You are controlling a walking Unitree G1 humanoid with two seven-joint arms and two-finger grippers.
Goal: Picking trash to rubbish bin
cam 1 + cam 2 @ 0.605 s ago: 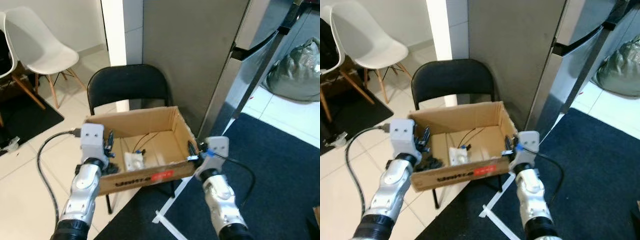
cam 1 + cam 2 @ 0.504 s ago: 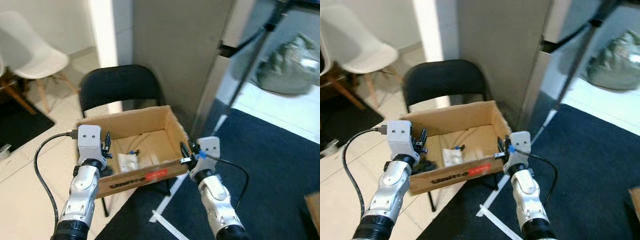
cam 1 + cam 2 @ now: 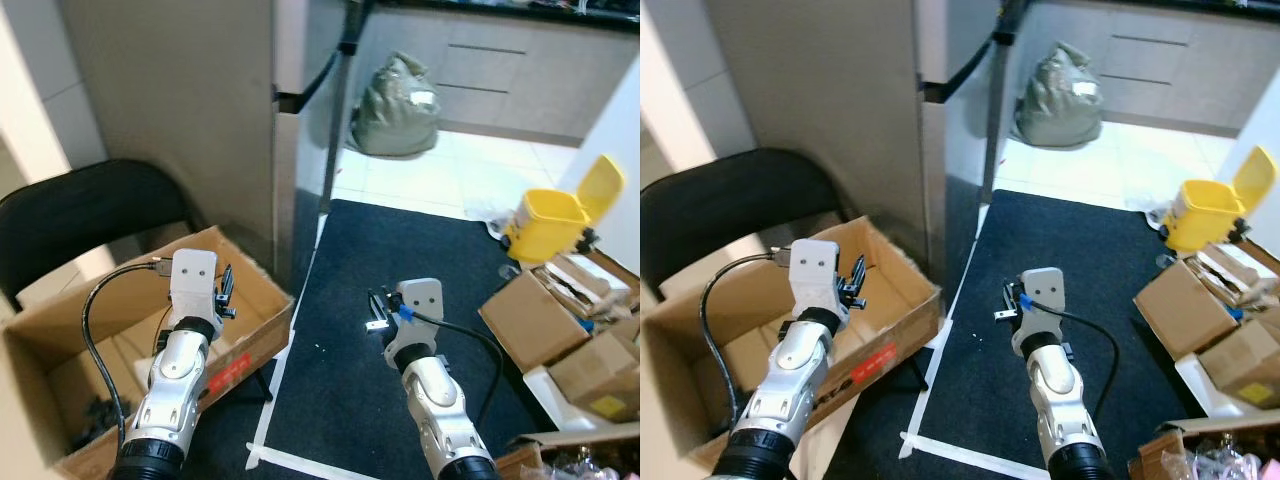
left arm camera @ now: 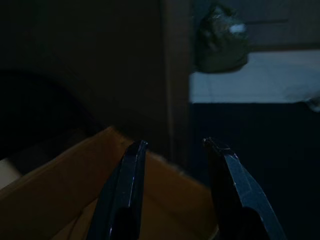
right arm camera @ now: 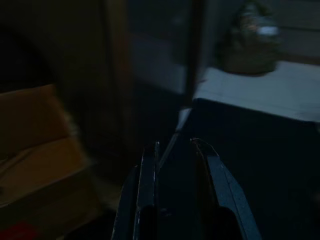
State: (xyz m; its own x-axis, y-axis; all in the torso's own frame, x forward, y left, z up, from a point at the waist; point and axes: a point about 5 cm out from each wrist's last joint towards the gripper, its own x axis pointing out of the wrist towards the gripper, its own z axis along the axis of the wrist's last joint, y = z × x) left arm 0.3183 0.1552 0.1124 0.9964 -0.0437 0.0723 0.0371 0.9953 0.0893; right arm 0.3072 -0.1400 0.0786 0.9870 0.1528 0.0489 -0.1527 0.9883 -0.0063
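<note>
Over the cardboard box (image 3: 262, 322) rim, the left hand (image 4: 175, 150) gapes empty; the right hand (image 5: 174, 150) hangs empty, barely parted, above dark rug (image 3: 440, 240).

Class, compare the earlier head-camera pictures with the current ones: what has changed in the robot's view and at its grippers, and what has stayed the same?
The camera has swung to the robot's right: the cardboard box on the black chair now sits far left, and a yellow bin has come into view. The left gripper and right gripper stay raised, holding nothing.

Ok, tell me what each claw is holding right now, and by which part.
Nothing is held. The left claw is open and empty over the cardboard box; the right claw is open and empty above the dark rug.
</note>
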